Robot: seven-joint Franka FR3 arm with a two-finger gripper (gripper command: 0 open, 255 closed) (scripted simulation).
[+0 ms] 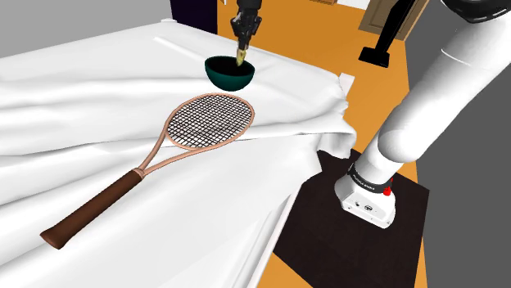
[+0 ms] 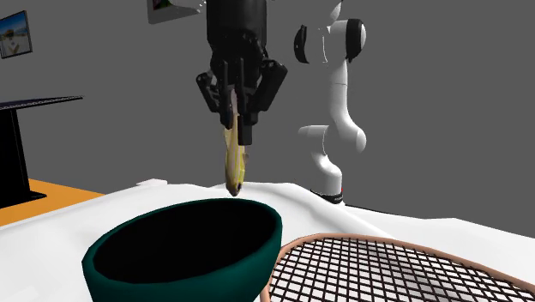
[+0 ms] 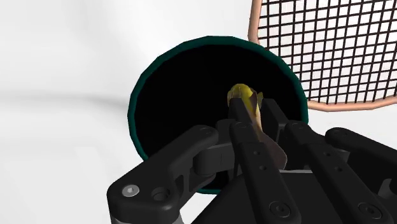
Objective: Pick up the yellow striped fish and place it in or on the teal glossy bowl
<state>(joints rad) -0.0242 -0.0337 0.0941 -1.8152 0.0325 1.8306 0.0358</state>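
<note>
The gripper (image 2: 238, 129) clasps the fish (image 2: 233, 163) tip-down over the bowl (image 2: 171, 276); nothing touches yet. Dropped from this height, it may bounce out.

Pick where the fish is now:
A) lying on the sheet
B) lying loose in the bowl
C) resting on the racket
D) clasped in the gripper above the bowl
D: the gripper is shut on the fish, which hangs nose-down over the bowl.
</note>
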